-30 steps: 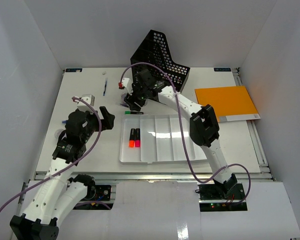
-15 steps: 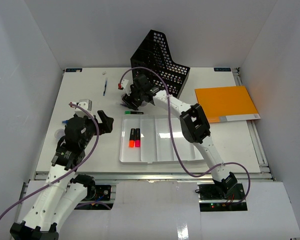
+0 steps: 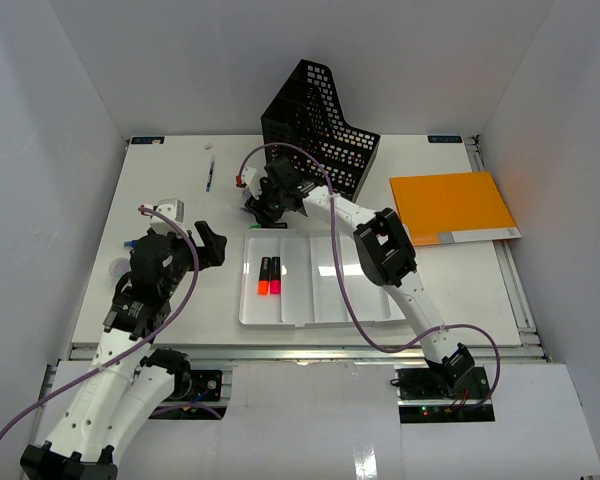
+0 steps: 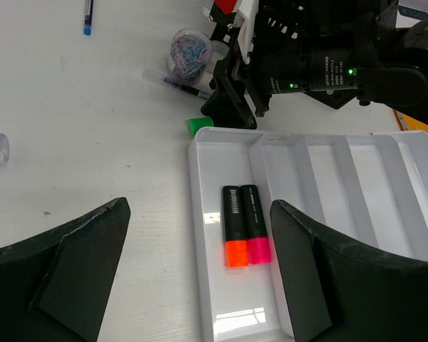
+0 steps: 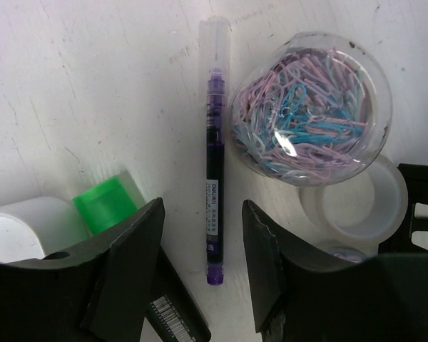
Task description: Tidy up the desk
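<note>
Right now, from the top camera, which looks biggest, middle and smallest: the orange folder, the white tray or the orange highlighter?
Largest to smallest:
1. white tray
2. orange folder
3. orange highlighter, lying in the tray

**Bright, even overhead light, with soft shadows and a few small patches of glare**

The desk (image 3: pixel 460 290) is lit evenly from above, and only faint, soft-edged shadows are cast beneath the arms. In the top view a patch of glare is seen on the glossy front panel (image 3: pixel 365 462), and a faint orange tint is thrown onto the right wall (image 3: pixel 525 150) beside the folder (image 3: pixel 450 205). In the left wrist view a bright reflection is caught on the floor of the tray (image 4: pixel 237 318), while the left gripper (image 4: pixel 198 205) is shown with dark, slightly soft fingers (image 4: pixel 78 274). In the right wrist view the jar (image 5: pixel 310 107) is sharply resolved, with highlights on its lid. The right gripper (image 5: pixel 202 206) is shown with fingers (image 5: pixel 128 278) blurred and in shadow.
</note>
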Robot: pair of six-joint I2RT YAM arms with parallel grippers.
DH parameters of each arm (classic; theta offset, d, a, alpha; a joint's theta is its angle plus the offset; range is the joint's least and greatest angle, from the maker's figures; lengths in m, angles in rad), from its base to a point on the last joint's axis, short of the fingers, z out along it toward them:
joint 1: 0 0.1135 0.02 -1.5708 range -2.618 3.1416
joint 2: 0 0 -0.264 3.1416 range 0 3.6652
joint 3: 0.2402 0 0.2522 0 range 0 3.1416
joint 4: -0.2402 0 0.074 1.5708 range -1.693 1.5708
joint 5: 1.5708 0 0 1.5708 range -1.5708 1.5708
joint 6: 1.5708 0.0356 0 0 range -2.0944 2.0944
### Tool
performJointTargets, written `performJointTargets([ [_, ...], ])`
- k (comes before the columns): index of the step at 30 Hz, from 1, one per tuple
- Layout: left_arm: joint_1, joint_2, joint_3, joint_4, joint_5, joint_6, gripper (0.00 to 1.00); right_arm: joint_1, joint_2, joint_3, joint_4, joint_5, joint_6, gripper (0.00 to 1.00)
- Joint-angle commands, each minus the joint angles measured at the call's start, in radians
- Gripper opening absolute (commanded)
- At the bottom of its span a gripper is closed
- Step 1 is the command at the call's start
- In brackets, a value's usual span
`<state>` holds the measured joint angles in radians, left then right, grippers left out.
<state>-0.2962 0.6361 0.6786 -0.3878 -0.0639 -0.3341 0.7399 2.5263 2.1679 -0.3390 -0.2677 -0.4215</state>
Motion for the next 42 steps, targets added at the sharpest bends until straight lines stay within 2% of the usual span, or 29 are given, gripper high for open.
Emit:
performJointTargets([
  [1, 0.006, -0.009, -0.008, 0.012, -0.001, 0.003, 0.91, 0.004, 0.003, -0.014, 0.023, -0.002, 0.017, 0.5],
  [6, 0.005, -0.015, -0.01, 0.012, -0.001, 0.001, 0.91, 0.007, 0.007, -0.027, 0.013, -0.003, 0.023, 0.39],
  [12, 0.005, -0.019, -0.011, 0.013, 0.001, 0.0, 0.91, 0.01, -0.01, -0.055, 0.003, -0.021, 0.027, 0.19],
  [16, 0.006, -0.03, -0.013, 0.014, 0.001, -0.002, 0.91, 0.015, -0.027, -0.06, -0.001, -0.037, 0.043, 0.12],
  [25, 0.006, -0.042, -0.016, 0.017, 0.003, -0.006, 0.9, 0.016, -0.09, -0.023, -0.002, -0.088, 0.114, 0.08],
  [35, 0.005, -0.046, -0.015, 0.016, -0.003, -0.006, 0.91, 0.016, -0.154, 0.044, 0.009, -0.132, 0.208, 0.08],
  [42, 0.005, -0.053, -0.017, 0.015, -0.008, -0.006, 0.91, 0.007, -0.247, -0.028, 0.008, -0.187, 0.263, 0.08],
])
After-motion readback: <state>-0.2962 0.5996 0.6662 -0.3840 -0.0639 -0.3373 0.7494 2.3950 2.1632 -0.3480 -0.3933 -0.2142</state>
